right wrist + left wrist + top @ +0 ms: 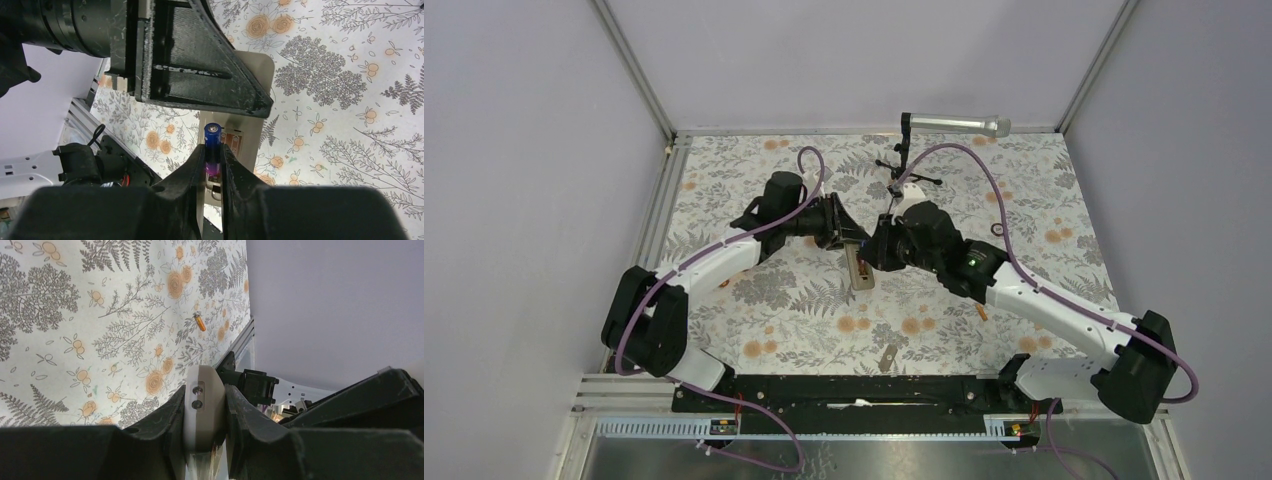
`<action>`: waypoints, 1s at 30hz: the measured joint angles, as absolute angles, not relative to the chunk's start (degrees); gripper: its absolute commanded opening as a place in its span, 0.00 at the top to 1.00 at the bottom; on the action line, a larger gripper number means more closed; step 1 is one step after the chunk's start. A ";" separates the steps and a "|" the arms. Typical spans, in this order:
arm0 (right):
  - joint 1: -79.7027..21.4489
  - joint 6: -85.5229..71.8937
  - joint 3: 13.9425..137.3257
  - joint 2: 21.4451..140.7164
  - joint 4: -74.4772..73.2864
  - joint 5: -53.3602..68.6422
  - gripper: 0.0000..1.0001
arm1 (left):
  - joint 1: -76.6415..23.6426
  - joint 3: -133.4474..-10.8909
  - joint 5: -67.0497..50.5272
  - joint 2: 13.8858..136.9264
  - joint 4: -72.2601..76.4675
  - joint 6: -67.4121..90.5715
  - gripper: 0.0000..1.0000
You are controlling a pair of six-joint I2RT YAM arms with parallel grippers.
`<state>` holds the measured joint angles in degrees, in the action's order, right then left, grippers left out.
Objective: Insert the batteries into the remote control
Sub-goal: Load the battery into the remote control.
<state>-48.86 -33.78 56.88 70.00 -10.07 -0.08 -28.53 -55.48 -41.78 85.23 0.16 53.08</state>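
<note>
The right hand is clamped on the dark blue battery, whose tip sticks out past the fingertips, just over the tan recess of the remote. The left hand is closed on the white remote, gripping it by its front and back, near the middle of the flowered tabletop. The orange battery lies on the tabletop, well apart from both hands.

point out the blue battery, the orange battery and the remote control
blue battery (212,145), right wrist view, middle of its blue body below the cap
orange battery (199,322), left wrist view, middle of its body
remote control (206,415), left wrist view, white end casing beside the two screws
</note>
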 measured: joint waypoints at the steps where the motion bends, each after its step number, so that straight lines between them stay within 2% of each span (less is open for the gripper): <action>1: -49.28 -33.54 57.06 70.35 -10.09 -0.45 0.86 | -28.53 -55.51 -41.80 85.27 -0.05 53.28 1.00; 18: -52.16 -29.71 57.69 71.40 -11.29 -5.39 0.85 | -28.53 -55.81 -42.35 85.38 -0.73 55.55 1.00; 30: -52.97 -27.90 57.69 71.40 -11.51 -8.03 0.81 | -28.53 -57.30 -42.59 85.73 -0.80 55.99 1.00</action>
<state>-52.97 -27.90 57.69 71.40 -11.51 -8.03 -28.53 -57.30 -42.59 85.73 -0.80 55.99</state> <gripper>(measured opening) 0.188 0.277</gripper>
